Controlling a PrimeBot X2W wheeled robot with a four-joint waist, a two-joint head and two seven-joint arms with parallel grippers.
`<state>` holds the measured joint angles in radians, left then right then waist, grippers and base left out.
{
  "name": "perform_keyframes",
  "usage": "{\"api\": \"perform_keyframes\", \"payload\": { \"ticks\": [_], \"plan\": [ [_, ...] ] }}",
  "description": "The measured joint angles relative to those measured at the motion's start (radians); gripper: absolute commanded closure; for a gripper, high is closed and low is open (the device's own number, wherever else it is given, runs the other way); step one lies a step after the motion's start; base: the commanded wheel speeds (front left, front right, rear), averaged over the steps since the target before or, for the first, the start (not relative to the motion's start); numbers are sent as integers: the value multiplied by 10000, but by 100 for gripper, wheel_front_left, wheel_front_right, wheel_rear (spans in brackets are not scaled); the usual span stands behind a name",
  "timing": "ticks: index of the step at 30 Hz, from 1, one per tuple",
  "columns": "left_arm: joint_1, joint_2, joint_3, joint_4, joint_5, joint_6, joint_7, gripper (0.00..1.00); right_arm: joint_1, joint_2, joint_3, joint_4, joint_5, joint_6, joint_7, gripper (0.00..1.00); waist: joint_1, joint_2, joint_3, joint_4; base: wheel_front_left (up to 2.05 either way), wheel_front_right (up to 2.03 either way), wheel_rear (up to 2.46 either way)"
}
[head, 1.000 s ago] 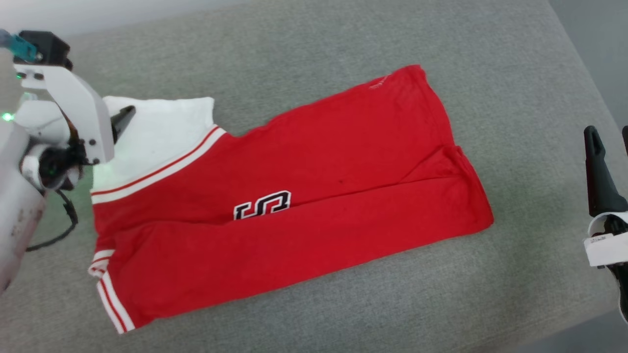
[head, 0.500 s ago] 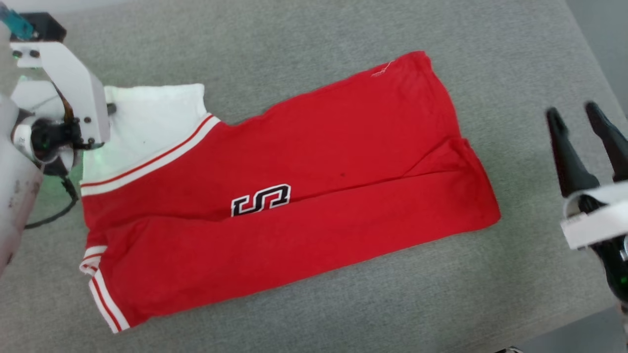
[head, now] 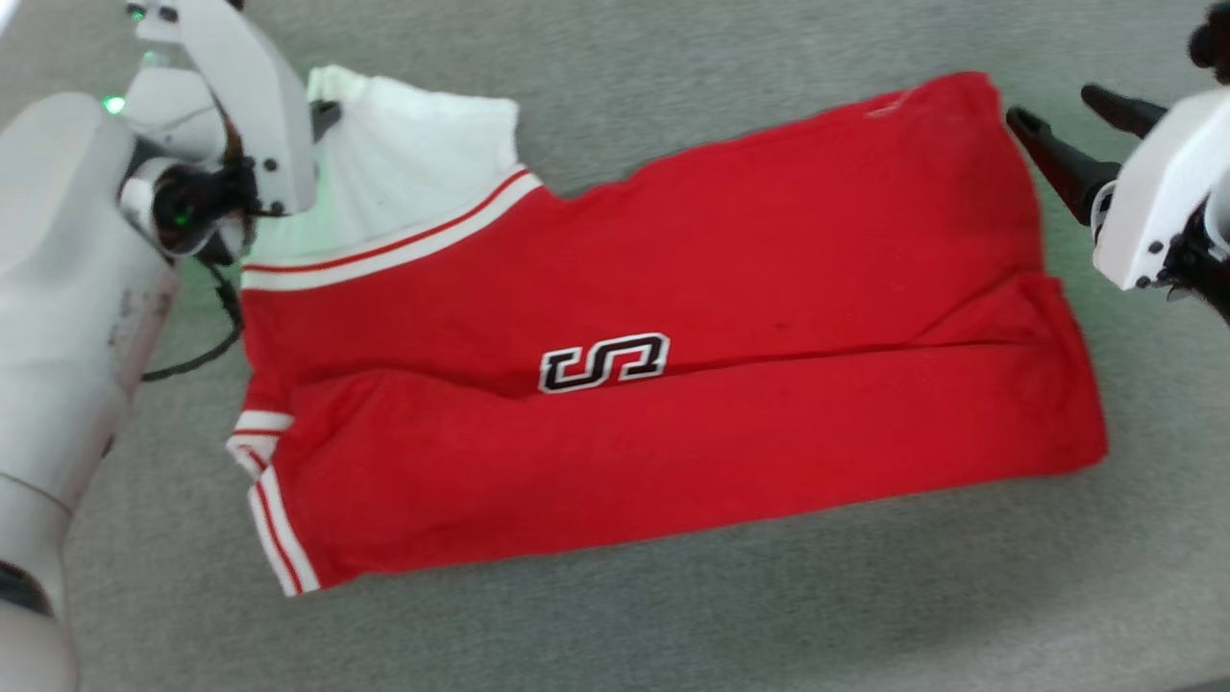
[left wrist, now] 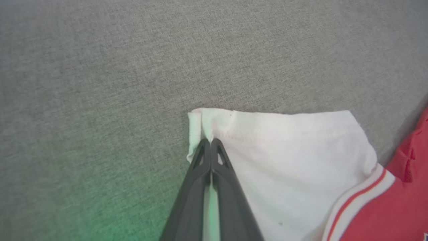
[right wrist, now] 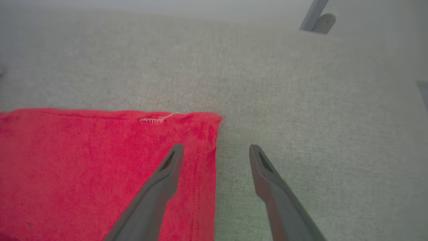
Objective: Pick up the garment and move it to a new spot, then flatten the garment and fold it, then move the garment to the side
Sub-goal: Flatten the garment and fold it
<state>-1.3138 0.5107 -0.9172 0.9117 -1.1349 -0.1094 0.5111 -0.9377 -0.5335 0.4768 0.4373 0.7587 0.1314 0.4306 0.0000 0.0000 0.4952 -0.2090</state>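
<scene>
The garment (head: 673,288) lies folded lengthwise on the grey cloth surface, red with a black white-edged emblem and striped trim. A white panel sticks out at its upper left. My left gripper (head: 323,113) is at that panel's outer corner. In the left wrist view its fingers (left wrist: 220,167) are pressed together, pinching the white corner of the garment (left wrist: 284,160). My right gripper (head: 1052,104) hovers open at the garment's far right corner. In the right wrist view the right gripper (right wrist: 216,147) straddles the edge of the garment (right wrist: 83,160), one finger over red cloth, the other over grey surface.
The grey cloth surface (head: 673,615) extends around the garment on all sides. Its right edge falls away near the lower right corner (head: 1206,680). A black cable (head: 207,341) hangs from my left wrist. A metal leg (right wrist: 314,16) stands beyond the surface.
My left gripper has shut on the white corner. My right gripper has moved down and across to the garment's far right corner, staying open. The head camera has shifted.
</scene>
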Motion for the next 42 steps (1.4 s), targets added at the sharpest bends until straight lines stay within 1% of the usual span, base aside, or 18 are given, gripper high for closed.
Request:
{"api": "perform_keyframes", "payload": {
  "ticks": [6, 7, 8, 10, 12, 13, 14, 15, 16, 22, 27, 30, 35, 42],
  "plan": [
    [-186, -391, -199, -205, 46, -153, -230, 100, -1519, -58, 965, 1881, 928, 0, 2054, 0, 0, 0, 243, 674, 0, 0, 0],
    [-186, -391, -199, -205, 46, -153, -230, 100, -1519, -58, 965, 1881, 928, 0, 2054, 0, 0, 0, 243, 674, 0, 0, 0],
    [-221, -504, -290, -301, 50, -188, -276, 100, -1891, -59, 1168, 2368, 1030, 0, 2414, 0, -1, 0, 316, 890, 0, 0, 0],
    [-268, -589, -372, -399, 50, -198, -288, 100, -2168, -54, 1300, 2813, 1120, 0, 2734, 0, 0, 0, 381, 1086, 0, 0, 0],
    [-302, -619, -422, -453, 52, -199, -305, 100, -2308, -63, 1404, 2945, 1160, 0, 2920, 0, 0, 0, 411, 1177, 0, 0, 0],
    [-324, -639, -464, -500, 54, -215, -328, 100, -2440, -92, 1509, 3012, 1179, -2, 3037, 20, -1, 0, 438, 1259, 0, 0, 0],
    [-332, -656, -508, -573, 54, -217, -378, 100, -2547, -113, 1561, 3070, 1241, -2, 3062, 64, 0, 0, 462, 1333, 0, 0, 0],
    [-334, -667, -558, -642, 52, -215, -412, 100, -2631, -125, 1615, 3139, 1306, -2, 3057, 99, 0, 0, 481, 1401, 0, 0, 0],
    [-333, -679, -608, -708, 50, -215, -464, 100, -2687, -140, 1661, 3210, 1371, -2, 3022, 100, 0, 0, 489, 1459, 0, 0, 0],
    [-79, -669, -903, -1057, -100, -213, -917, 100, -2671, -184, 2096, 3306, 1630, 0, 2374, 100, 0, 0, 197, 1608, 0, 0, 0],
    [222, -523, -978, -1707, -485, -211, -1542, 100, -2336, -686, 2571, 2777, 1818, 0, 1812, 100, 0, 1, -363, 1658, 0, 0, 0],
    [488, -245, -1037, -2345, -706, -211, -1927, 100, -1956, -1053, 2782, 2151, 2157, 0, 1446, 100, 0, 0, -766, 1703, 0, 0, 0],
    [1280, 575, -1154, -3762, -1074, -211, -2431, 100, -978, -1942, 2938, 857, 2675, 0, 965, 100, -1, 0, -1449, 1797, 0, 0, 0],
    [3005, 2270, -1248, -6291, -1204, -211, -3570, 100, 992, -3216, 2677, -844, 3275, 0, 255, 100, 0, 0, -2152, 1921, 0, 0, 0]
  ]
}}
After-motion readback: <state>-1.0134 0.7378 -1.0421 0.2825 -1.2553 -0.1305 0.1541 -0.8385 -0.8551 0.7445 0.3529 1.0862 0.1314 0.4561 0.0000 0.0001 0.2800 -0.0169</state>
